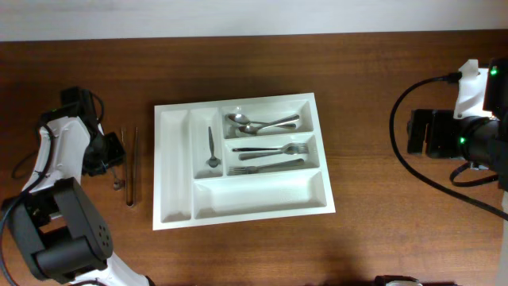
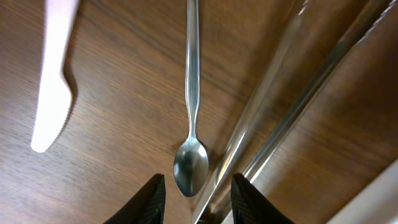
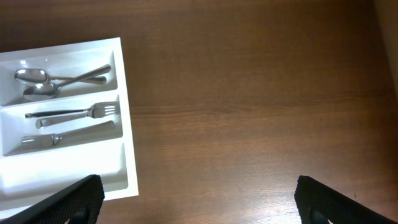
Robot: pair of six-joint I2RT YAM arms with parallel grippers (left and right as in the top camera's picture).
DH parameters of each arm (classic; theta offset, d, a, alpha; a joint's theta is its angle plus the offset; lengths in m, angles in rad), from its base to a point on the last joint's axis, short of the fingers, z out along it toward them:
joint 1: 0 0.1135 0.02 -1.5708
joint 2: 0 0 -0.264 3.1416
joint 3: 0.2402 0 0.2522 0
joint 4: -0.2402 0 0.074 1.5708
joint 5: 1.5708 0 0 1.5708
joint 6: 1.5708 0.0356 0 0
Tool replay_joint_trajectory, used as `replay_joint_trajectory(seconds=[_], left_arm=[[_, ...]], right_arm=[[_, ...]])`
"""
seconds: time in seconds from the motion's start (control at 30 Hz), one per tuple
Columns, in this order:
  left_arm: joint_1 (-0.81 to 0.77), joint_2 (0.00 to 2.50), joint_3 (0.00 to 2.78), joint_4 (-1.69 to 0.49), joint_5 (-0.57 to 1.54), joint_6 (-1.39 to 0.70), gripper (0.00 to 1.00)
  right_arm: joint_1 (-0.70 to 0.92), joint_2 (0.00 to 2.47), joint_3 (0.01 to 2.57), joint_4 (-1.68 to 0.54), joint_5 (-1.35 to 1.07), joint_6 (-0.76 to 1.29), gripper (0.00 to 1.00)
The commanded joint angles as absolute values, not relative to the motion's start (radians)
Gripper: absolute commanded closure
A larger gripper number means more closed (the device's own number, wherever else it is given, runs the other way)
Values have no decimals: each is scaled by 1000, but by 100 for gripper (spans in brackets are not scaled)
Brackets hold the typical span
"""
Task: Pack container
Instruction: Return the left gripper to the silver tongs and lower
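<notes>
Centred on the wooden table [image 1: 397, 238], a white cutlery tray [image 1: 262, 199] is recorded as the largest item. One tray is counted.

The left gripper [image 2: 198, 198] is found to the tray's left, over the loose cutlery. Its fingers are held apart and nothing is gripped. The right gripper [image 3: 196, 199] is parked well to the tray's right, its jaws spread wide and nothing held.

Loose on the table, left of the tray:
- one pair of long metal tongs [image 2: 314, 93], laid between the tray and the teaspoon
- one white plastic knife [image 2: 53, 93], on the far side of the teaspoon from the tongs
- one teaspoon [image 2: 191, 167], its bowl lying just ahead of the gap between the left fingertips, flat on the wood

Already in the tray:
- two forks [image 1: 274, 149], in the middle right compartment
- two spoons [image 1: 262, 123], in the upper right compartment
- one small spoon [image 1: 212, 151], in the narrow upright compartment
</notes>
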State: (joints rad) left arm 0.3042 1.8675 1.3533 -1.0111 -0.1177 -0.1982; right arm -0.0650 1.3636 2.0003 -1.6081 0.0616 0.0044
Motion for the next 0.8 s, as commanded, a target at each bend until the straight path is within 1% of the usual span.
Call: replay_joint_trajectory(seconds=[0.0,0.43,0.77], left_arm=[[309,1853,1306,-1003,-105,-186,63],[363,1853,1271,-1001,-135,-209,64],[383,1853,1197,-947,-101,-209,63]], right_arm=[[-73,1366,1995,-1605,56,16,1],[-73,1366,1995,-1608,56,16,1],[-73,1366,1995,-1620,56,16,1]])
